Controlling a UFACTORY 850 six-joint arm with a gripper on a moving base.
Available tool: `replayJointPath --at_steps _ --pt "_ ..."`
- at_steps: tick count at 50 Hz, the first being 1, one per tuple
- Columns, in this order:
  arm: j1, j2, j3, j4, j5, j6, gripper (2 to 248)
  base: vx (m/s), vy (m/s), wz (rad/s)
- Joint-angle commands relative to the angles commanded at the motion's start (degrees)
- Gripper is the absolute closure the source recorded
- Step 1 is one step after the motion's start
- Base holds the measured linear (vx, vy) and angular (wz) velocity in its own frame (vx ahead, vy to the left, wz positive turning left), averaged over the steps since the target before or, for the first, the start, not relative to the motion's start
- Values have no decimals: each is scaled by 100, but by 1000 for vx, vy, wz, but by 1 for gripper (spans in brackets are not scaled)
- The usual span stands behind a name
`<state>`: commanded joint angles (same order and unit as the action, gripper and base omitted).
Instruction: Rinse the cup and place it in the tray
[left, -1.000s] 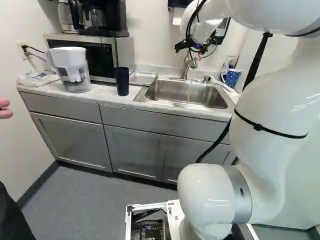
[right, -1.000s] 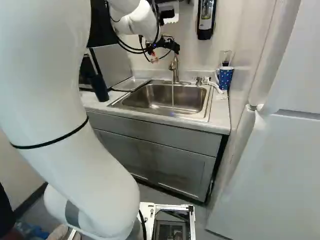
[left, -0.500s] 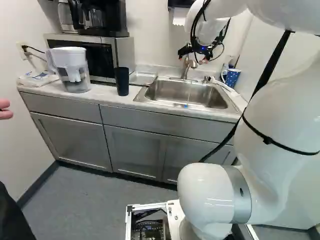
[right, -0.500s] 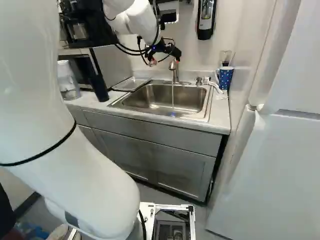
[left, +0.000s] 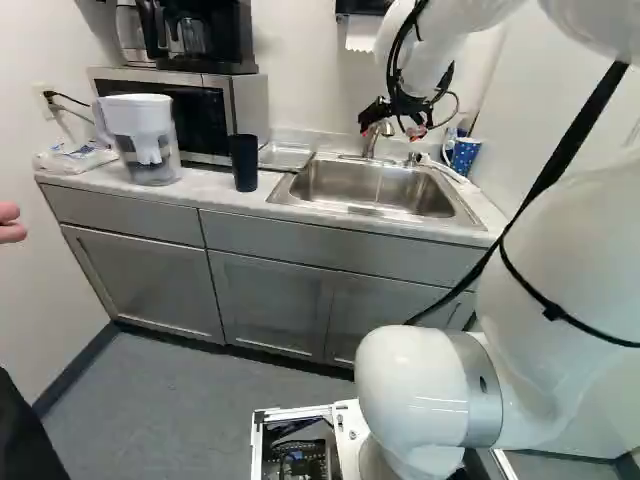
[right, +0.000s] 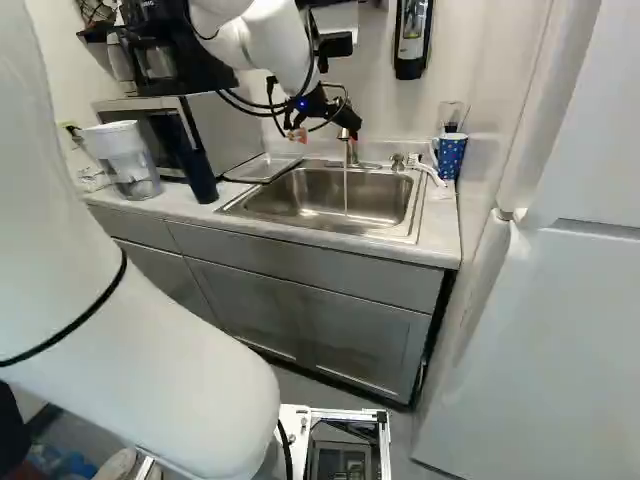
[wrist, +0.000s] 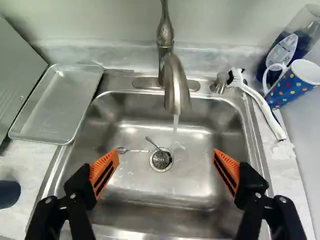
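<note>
The gripper (right: 323, 136) hangs spread wide over the sink (wrist: 150, 187). Left of the sink, a strip of counter (wrist: 31, 167) parts its rim from the dark cup (left: 244, 165); the tray (wrist: 55, 107) lies farther back, alongside. Past the sink's far right corner stands the spotted mug (right: 452, 157).

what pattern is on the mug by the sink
The mug is blue with multicoloured dots; it shows best in the wrist view.

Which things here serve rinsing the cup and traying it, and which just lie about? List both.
For the job (which cup is meant, I cannot tell):
dark blue cylindrical cup or blue polka-dotted mug
running, curved metal faucet
rectangular steel sink
flat rectangular metal tray

Lying about:
clear plastic pitcher with white top
boxy silver-and-black microwave
small metal spoon in the sink
</note>
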<state>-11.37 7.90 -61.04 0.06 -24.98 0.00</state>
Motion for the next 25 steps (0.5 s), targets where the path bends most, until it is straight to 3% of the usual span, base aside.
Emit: replayJointPath --at_steps 25 --pt "13 83 76 0 -112 0 3 0 0 0"
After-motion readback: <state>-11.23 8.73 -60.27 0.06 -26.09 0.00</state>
